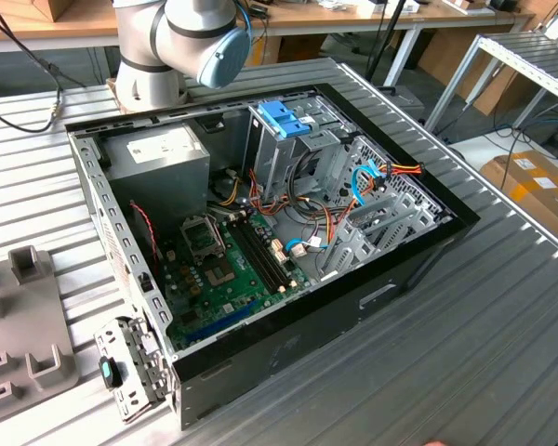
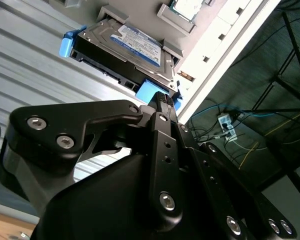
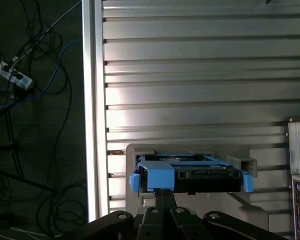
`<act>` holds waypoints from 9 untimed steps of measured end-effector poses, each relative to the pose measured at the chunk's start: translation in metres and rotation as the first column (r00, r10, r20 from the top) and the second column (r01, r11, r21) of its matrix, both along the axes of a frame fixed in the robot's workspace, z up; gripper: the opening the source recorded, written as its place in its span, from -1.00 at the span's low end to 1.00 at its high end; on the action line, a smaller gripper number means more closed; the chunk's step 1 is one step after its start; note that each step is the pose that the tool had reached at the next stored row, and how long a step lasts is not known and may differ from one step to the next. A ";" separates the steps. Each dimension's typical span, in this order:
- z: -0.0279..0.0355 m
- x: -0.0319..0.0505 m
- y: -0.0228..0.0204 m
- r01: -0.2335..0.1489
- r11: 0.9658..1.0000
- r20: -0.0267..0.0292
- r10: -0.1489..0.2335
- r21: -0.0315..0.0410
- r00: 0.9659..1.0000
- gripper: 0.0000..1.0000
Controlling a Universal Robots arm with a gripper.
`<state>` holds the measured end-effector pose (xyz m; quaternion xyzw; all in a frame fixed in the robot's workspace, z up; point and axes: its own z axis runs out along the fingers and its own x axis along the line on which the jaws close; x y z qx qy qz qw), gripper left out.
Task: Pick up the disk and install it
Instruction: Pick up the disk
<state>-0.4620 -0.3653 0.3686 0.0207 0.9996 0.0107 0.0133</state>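
The disk (image 2: pixel 135 45) is a dark metal drive with a blue-and-white label and light-blue side rails. It stands upright in a grey holder (image 2: pixel 166 14) on the ribbed metal table. In the first wrist view the disk (image 3: pixel 190 175) shows end-on in that holder (image 3: pixel 135 150). My gripper (image 3: pixel 163 192) is right in front of the disk's near end. Its black fingertips sit together, shut, by the blue rail (image 2: pixel 149 91). In the second wrist view the gripper (image 2: pixel 162 100) overlaps that rail's corner. I cannot tell whether it touches the rail.
An open computer case (image 1: pixel 428 251) lies on the table (image 1: pixel 484 353), with a grey power supply box (image 1: pixel 158 153), a green motherboard (image 1: pixel 214 269) and a drive cage with a blue latch (image 1: pixel 284 119). The arm's base (image 1: pixel 186 37) stands behind it. Cables lie on the floor beyond the table edge (image 3: pixel 92 100).
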 end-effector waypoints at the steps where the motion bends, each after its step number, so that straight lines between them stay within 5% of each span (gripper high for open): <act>1: 0.0000 0.0000 0.0000 0.000 1.000 0.000 0.000 0.000 1.000 -0.79; 9: 0.0000 0.0000 0.0000 0.000 1.000 0.000 0.000 0.000 1.000 -0.79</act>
